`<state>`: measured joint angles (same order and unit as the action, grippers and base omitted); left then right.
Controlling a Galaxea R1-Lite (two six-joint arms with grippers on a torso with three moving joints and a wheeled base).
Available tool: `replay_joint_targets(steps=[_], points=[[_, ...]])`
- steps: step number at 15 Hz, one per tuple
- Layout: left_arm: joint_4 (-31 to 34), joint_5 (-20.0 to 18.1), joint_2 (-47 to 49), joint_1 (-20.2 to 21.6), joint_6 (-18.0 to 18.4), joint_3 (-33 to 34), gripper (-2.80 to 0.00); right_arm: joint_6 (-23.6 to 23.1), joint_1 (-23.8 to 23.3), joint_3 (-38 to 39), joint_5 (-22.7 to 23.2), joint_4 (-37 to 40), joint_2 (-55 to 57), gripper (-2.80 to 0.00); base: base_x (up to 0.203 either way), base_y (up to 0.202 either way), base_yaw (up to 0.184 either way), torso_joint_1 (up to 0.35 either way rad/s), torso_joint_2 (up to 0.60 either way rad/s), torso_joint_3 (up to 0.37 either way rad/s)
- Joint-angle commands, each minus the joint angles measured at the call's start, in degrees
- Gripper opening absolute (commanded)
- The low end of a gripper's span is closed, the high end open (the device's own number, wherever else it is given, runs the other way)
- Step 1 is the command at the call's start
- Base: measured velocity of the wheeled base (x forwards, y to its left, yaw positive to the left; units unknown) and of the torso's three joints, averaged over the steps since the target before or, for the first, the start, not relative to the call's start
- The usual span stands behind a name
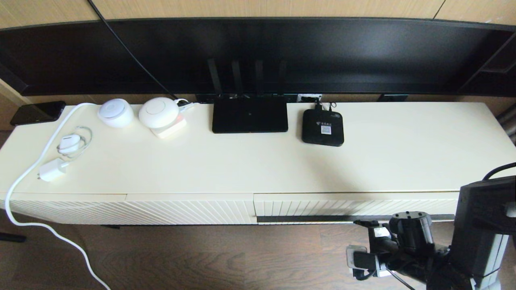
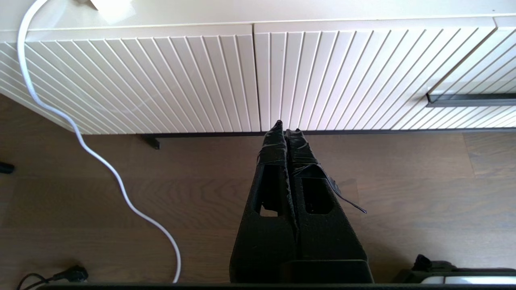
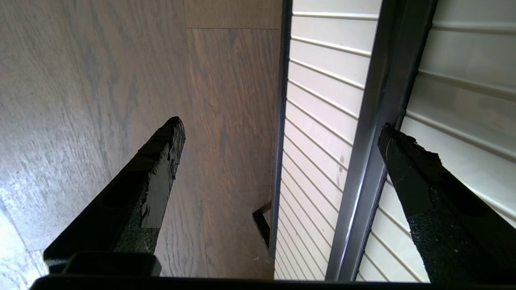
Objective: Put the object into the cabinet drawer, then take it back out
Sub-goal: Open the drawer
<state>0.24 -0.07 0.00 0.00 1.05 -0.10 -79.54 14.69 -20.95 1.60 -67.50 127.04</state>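
Note:
The cabinet drawer (image 1: 354,206) is closed; its vertically ribbed cream front carries a long dark handle strip (image 1: 306,218). My right gripper (image 1: 364,231) hovers low in front of the drawer's right half. In the right wrist view the right gripper (image 3: 282,135) is open, turned sideways, one finger (image 3: 407,161) lying against the handle strip (image 3: 379,121) and the other finger (image 3: 161,149) over the wooden floor. The black organizer box is out of view. My left gripper (image 2: 287,129) is shut on nothing, low before the diagonal-ribbed panel (image 2: 141,80).
On the cabinet top stand a flat router (image 1: 250,114) with antennas, a small black box with a sticker (image 1: 322,127), two white round devices (image 1: 116,112), a charger (image 1: 51,170) and a white cable (image 1: 24,177) trailing to the floor. A dark screen (image 1: 258,52) runs behind.

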Motion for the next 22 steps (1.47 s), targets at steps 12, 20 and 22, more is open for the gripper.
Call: replay_joint_targets(steps=[12,20,22], points=[[0.02,-0.01,0.09,0.0,0.01,0.01,-2.8,-1.49,-0.95,0.11,1.92,-0.46,-2.33,0.0,0.0,0.0,0.0,0.0,0.0,0.0],[0.02,-0.01,0.09,0.0,0.01,0.01,-2.8,-1.49,-1.68,-2.67,1.92,-0.61,2.33,0.0,0.0,0.0,0.0,0.0,0.0,0.0],[0.02,-0.01,0.06,0.0,0.01,-0.02,-2.8,-1.49,-1.68,-2.29,1.92,-0.61,2.6,0.0,0.0,0.0,0.0,0.0,0.0,0.0]])
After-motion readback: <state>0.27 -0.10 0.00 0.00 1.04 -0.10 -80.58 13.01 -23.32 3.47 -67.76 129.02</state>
